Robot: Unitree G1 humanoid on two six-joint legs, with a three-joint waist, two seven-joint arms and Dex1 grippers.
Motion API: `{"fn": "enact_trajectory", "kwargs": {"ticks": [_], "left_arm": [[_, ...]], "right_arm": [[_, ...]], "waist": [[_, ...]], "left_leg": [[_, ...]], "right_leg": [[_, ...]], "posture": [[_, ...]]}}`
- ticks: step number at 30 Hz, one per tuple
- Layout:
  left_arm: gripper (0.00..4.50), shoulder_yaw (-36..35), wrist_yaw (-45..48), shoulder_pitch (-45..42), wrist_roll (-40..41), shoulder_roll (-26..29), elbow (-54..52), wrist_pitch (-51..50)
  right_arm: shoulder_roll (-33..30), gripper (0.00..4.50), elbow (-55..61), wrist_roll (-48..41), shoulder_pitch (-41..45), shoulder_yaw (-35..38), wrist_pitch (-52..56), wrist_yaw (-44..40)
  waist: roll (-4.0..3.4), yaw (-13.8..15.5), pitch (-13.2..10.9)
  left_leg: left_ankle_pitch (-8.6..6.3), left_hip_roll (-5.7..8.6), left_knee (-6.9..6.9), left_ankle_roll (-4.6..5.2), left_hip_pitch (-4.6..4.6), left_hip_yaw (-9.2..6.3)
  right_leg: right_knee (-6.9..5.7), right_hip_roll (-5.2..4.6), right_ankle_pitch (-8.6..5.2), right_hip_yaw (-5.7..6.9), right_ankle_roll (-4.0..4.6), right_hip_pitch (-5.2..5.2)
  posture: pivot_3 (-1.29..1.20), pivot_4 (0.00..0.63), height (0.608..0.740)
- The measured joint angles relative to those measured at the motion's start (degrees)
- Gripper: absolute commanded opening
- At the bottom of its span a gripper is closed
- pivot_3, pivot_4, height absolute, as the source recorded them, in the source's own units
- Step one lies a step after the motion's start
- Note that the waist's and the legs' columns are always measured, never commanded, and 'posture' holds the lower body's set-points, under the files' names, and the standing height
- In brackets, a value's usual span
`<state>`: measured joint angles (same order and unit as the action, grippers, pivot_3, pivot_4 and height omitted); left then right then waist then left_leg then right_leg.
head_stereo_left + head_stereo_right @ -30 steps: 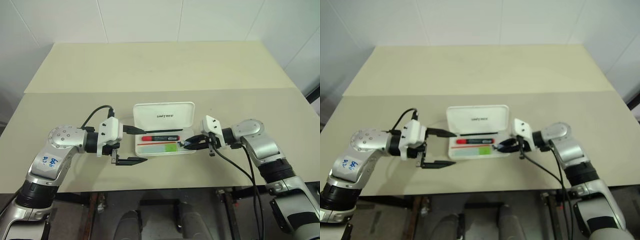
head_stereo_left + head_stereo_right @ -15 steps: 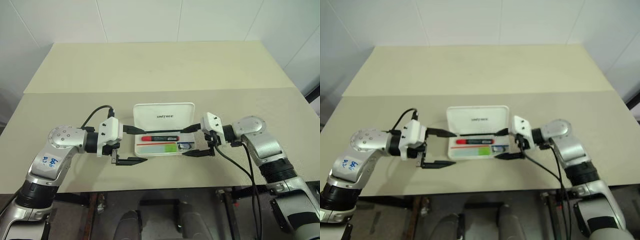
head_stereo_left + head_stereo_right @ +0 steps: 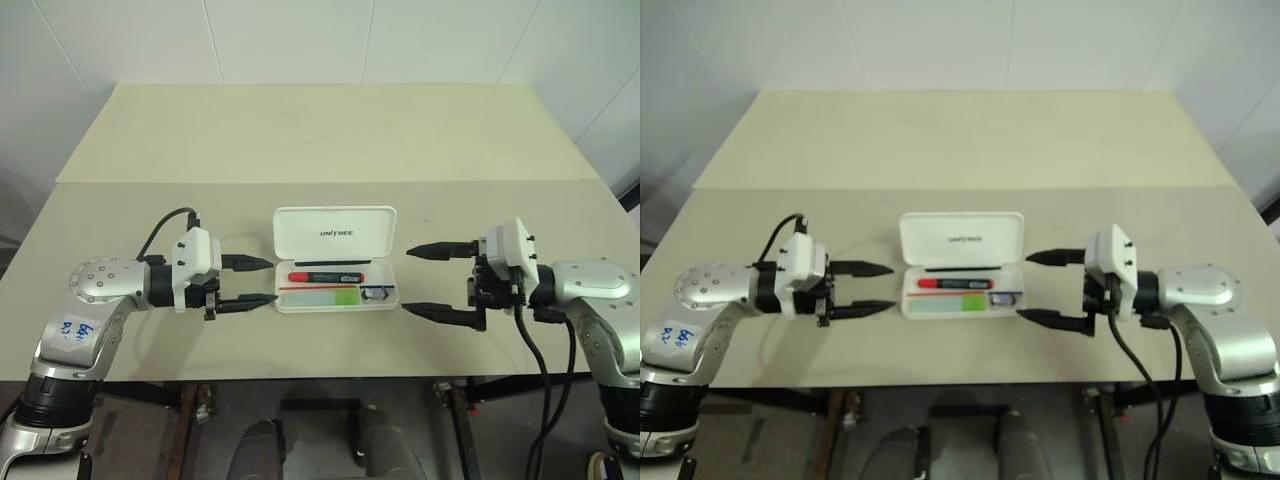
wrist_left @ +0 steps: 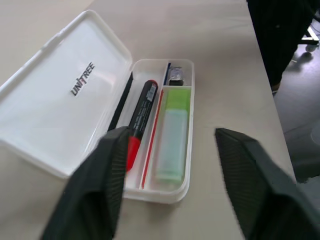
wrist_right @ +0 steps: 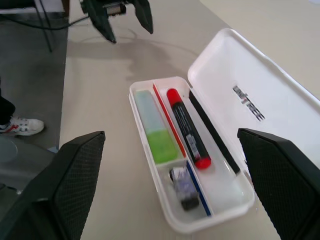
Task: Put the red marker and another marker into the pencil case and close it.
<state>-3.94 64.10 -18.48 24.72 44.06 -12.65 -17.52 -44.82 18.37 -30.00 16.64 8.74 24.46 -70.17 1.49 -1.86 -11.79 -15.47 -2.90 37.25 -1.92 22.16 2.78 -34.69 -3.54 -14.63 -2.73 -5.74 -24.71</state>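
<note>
An open white pencil case (image 3: 335,262) lies at the table's (image 3: 320,130) centre, lid raised toward twelve o'clock. Inside lie the red marker (image 3: 325,276) and, beside it at six o'clock, the green highlighter (image 3: 325,296) (plus a small dark item (image 3: 376,293)). The left gripper (image 3: 255,281) at nine o'clock and the right gripper (image 3: 424,280) at three o'clock are both parted and empty.

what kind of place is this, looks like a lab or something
Probably a robot test room or lab, not a home or office. A plain beige table stands against bare white tiled walls, holding just one open pencil case, with loose cables on the floor beneath.
</note>
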Motion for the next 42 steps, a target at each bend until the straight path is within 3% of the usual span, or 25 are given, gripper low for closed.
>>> {"fn": "enact_trajectory", "kwargs": {"ticks": [5,14,19,26,29,42], "left_arm": [[0.02,-0.5,0.45,-0.03,0.05,-0.23,2.06,1.57],[0.02,-4.02,-4.8,-0.14,-1.12,-2.87,9.43,5.16],[0.02,-4.06,-11.69,-0.67,-8.27,-3.07,18.04,9.8],[0.02,-0.81,-16.68,-9.74,-13.21,-7.26,27.54,10.59],[0.02,0.87,-17.26,-13.37,-13.76,-9.92,30.66,10.02],[0.02,4.35,-15.79,-19.21,-13.36,-17.4,33.5,6.21]], "right_arm": [[-1.88,4.5,0.73,-1.05,-0.33,0.67,0.86,0.91],[-2.09,4.5,0.72,-0.76,-0.32,0.57,0.31,2.83],[-2.1,4.5,0.74,-0.53,-0.3,0.45,0.26,3.69],[-2.08,4.5,2.13,-0.35,0.62,-1.22,0.38,5.78],[-2.08,4.5,2.53,-0.37,0.74,-1.55,0.47,6.47],[-2.04,4.5,5.16,-0.91,0.01,-1.56,0.83,9.78]], "waist": [[0.06,0.02,-0.03],[0.09,0.11,-0.05],[0.13,0.18,-0.07],[0.23,0.52,-0.05],[0.24,0.42,-0.04],[0.24,0.34,-0.04]], "left_leg": [[0.04,0.0,0.09,0.07,-0.03,0.04],[0.04,0.0,-0.04,0.06,0.01,0.04],[0.04,0.0,-0.04,0.06,0.01,0.03],[0.04,0.02,0.03,0.06,0.08,0.03],[0.02,0.02,0.0,0.04,0.1,0.04],[-0.03,0.03,-0.05,0.05,0.13,0.02]], "right_leg": [[0.02,0.0,-0.02,-0.04,0.07,0.05],[0.09,0.0,0.05,-0.04,-0.04,0.02],[0.11,-0.01,0.06,-0.03,-0.06,0.02],[0.17,-0.03,0.16,-0.02,-0.21,0.06],[0.18,-0.03,0.6,-0.02,-0.98,0.05],[0.26,-0.01,0.61,-0.01,-1.01,0.03]], "posture": [[0.0,0.15,0.74],[0.0,0.15,0.74],[0.0,0.15,0.74],[0.0,0.15,0.74],[0.0,0.15,0.74],[0.0,0.15,0.74]]}}
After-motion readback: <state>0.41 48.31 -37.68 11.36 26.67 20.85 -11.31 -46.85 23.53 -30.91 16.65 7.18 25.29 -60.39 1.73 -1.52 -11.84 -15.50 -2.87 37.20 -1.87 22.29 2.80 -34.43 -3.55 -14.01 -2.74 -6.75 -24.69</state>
